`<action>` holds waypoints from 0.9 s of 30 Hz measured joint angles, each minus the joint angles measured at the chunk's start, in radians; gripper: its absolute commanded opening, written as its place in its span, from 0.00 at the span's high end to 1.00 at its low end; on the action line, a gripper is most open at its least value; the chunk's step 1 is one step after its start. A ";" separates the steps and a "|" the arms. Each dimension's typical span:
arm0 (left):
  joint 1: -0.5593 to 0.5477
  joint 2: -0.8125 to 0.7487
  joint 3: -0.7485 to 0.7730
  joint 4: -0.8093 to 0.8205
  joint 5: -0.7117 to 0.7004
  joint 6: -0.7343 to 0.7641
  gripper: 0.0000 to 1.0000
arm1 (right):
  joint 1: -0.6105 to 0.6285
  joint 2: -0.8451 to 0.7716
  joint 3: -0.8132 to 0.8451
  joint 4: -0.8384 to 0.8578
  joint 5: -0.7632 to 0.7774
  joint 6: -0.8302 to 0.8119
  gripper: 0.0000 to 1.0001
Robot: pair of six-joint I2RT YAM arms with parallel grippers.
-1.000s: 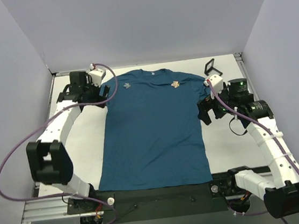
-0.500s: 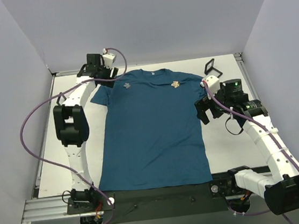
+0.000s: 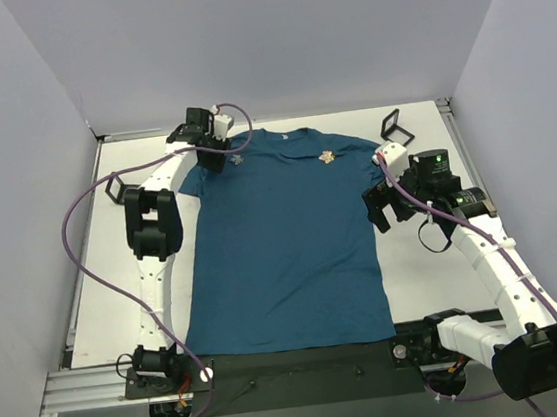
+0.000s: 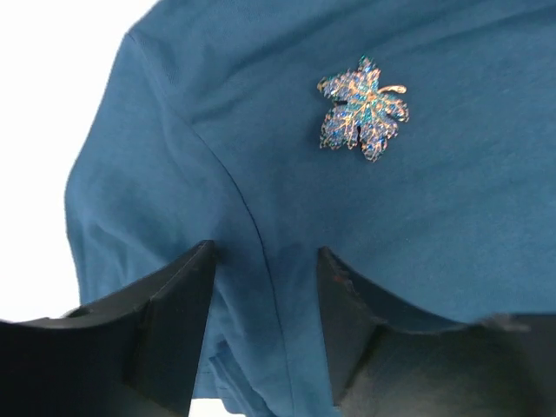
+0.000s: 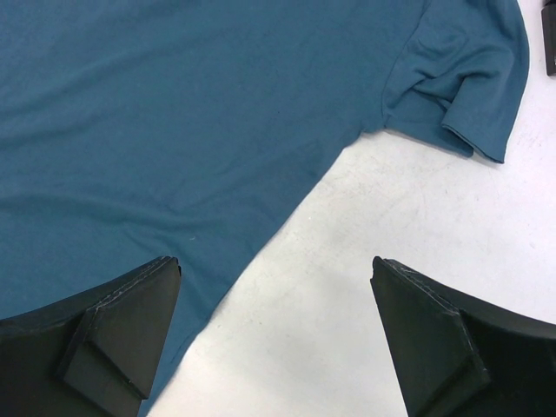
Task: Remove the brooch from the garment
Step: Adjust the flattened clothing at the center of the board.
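Seen from above, the garment [image 3: 283, 248], a dark teal T-shirt, lies flat on the white counter [image 3: 417, 273] with its neck toward the far wall. The brooch [image 3: 326, 158], a tiny gold-orange piece, sits on the chest just to the robot's right of the neckline, well apart from both arms.

On the other side of the chest we see a leaf-shaped ornament [image 4: 363, 109], glittering blue and gold in the left wrist view (from overhead it reads only as a pale speck).

The left arm [image 3: 151, 233] reaches to the shirt's left shoulder. The left jaws are parted by a modest gap and hold nothing. The sleeve seam [image 4: 252, 226] runs between them and the leaf lies just beyond their tips. We cannot tell whether they touch the cloth.

The right arm [image 3: 484, 245] hangs beside the right sleeve [image 5: 460, 78]. The right jaws stand wide apart and empty, with the shirt's side edge and bare counter below them.

One black square frame [image 3: 394, 125] stands near the far right of the counter, and another [image 3: 115, 189] beside the left arm.
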 measured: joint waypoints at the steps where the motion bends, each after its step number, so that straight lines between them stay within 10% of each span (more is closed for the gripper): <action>1: -0.001 0.004 0.000 -0.005 -0.006 -0.006 0.49 | 0.000 0.000 0.000 0.001 0.000 0.000 0.01; 9: -0.001 0.039 0.040 -0.045 -0.033 -0.011 0.51 | 0.000 0.000 -0.001 0.002 0.000 0.000 0.01; 18: -0.002 0.053 0.045 -0.072 -0.046 -0.025 0.95 | 0.000 0.000 -0.001 0.008 -0.001 0.000 0.02; 27: -0.001 0.053 0.045 -0.079 -0.040 -0.033 1.00 | 0.000 0.000 -0.001 0.007 -0.004 0.000 0.03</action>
